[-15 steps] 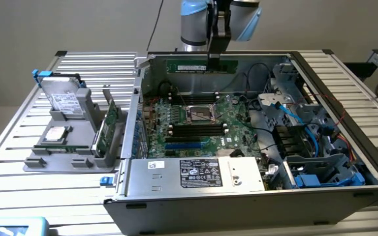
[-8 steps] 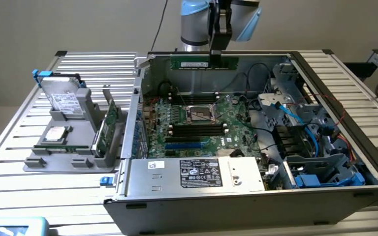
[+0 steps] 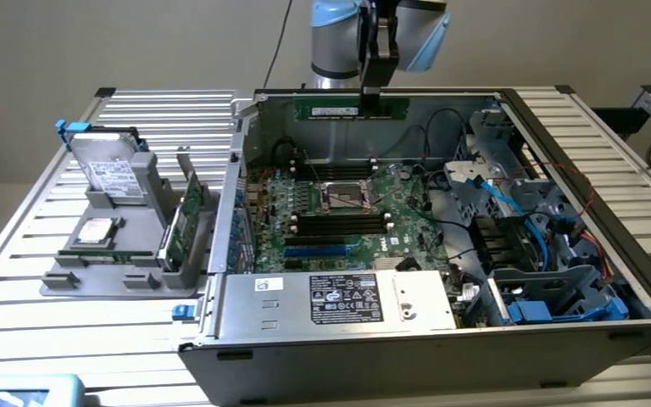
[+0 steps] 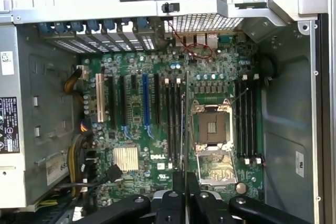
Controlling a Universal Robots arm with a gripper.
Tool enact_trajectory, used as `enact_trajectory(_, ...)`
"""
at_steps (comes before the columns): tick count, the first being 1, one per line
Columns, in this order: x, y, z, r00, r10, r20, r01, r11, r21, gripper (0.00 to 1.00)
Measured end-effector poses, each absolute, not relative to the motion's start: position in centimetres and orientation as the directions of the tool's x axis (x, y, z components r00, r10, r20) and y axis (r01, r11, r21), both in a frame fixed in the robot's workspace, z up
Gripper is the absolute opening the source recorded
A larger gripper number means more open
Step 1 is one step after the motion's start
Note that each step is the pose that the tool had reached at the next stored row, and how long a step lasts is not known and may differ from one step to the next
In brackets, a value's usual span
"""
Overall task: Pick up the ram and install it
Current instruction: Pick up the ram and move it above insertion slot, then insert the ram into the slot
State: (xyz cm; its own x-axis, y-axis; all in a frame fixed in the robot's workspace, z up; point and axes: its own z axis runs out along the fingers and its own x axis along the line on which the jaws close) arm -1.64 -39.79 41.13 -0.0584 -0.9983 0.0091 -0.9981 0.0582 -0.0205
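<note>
Currently the tool is clamped on the ram, pinching the slim green stick by its upper edge, right of the middle in the exterior view. The stick hangs level, its long side horizontal, in the air above the far end of the open computer case. It is well clear of the motherboard lying flat on the case floor. On that board sit the processor socket and, just beside it, rows of black memory slots. A silver power supply with a black label fills the near end of the case. In the wrist view the stick shows edge-on as a thin line running out from between the dark fingers, parallel to the long black slots next to the socket and above the board, not seated in any of them. The case rests on a slatted metal worktop. At the exterior view's left, a grey holder carries a drive standing upright and a green expansion card.
</note>
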Motion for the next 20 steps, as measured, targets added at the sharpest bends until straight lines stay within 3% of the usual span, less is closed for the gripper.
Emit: enact_trajectory(20, -1.64, -39.78, 40.23, -0.024, -1.0, 0.008, -0.999, 0.024, -0.02, 0.14)
